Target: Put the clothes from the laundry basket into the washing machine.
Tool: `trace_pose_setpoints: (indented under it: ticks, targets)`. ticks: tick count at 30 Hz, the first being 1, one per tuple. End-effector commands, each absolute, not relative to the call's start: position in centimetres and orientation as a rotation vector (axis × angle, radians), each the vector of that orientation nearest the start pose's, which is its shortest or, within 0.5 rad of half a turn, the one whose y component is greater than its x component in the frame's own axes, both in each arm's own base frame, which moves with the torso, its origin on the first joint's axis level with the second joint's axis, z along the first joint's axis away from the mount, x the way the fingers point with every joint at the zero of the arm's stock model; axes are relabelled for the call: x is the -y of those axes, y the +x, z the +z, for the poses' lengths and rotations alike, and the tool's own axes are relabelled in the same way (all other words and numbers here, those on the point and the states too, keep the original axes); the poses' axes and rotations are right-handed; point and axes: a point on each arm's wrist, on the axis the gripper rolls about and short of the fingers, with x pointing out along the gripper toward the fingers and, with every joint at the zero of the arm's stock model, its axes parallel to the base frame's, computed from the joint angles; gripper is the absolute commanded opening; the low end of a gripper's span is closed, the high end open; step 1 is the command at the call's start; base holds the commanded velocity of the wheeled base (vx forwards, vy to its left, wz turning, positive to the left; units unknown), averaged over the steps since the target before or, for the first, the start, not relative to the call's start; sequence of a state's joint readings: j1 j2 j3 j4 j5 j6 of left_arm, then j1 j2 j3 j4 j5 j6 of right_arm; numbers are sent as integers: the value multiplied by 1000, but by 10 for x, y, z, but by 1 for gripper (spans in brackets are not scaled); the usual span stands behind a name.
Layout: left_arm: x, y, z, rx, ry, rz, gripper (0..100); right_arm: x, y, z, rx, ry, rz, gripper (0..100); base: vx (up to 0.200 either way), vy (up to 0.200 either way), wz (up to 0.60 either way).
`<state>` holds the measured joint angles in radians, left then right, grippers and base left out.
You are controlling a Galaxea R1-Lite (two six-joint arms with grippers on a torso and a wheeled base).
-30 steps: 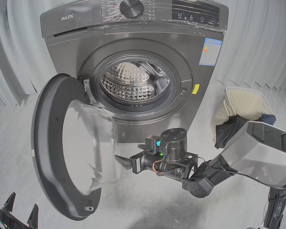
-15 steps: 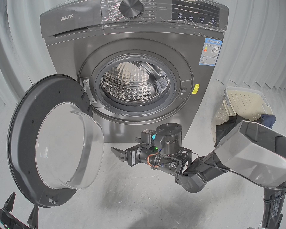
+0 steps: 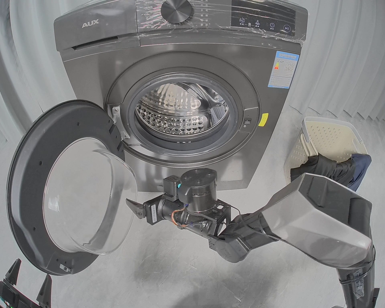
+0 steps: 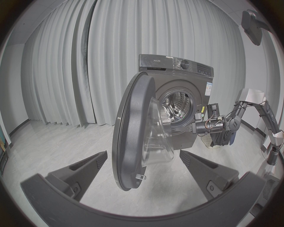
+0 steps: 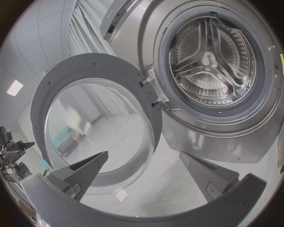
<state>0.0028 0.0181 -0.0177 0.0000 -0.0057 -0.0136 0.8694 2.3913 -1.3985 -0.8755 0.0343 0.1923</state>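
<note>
You had the washing machine (image 3: 180, 56) ready for loading. Its round door (image 3: 32, 180) was swung wide on the left hinge, so the glass bowl faced outward and the steel drum (image 3: 180, 108) gaped with no cloth visible inside.

Your right tool (image 3: 135, 208) hung low before the machine's front, just beside the rim of that glass bowl (the views did not settle whether it touched the glass). Its fingers (image 5: 88, 165) were spread apart with nothing between them. It seemed placed there to see the door fully out of the way, not to carry anything. Your left tool (image 3: 32, 270) sat low at the near left, well apart from the door, its fingers likewise spread and empty.

The clothes (image 3: 321, 166), one black garment and one navy, lay in the laundry basket (image 3: 333, 136) and spilled over its near rim. The pale, perforated basket stood on the floor (image 3: 160, 272) near the machine's right front corner, well apart from either tool. By the look of it, loading had not yet begun. The right arm was the nearer one to the basket, though its tool pointed away from it.

The floor was pale grey, smooth and faintly glossy, the sort on which a light basket might slide if nudged. Pleated white curtains (image 3: 345, 60) closed in the room behind the machine and on both sides. Clear film covered the control panel (image 3: 260, 16) along the machine's top edge.
</note>
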Motion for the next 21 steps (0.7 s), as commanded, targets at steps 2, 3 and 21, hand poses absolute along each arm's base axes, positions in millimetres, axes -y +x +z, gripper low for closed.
trace_pose_setpoints:
  ticks: [2,3,21]
  targets:
    - [0,-22,76,-5,-14,-3,100,-398,312,62,-209,123,903,100,0,0,0]
    - [0,-22,76,-5,-14,-3,100,-398,312,62,-209,123,903,100,0,0,0]
    - [0,-22,76,-5,-14,-3,100,-399,320,93,-116,196,853,100,0,0,0]
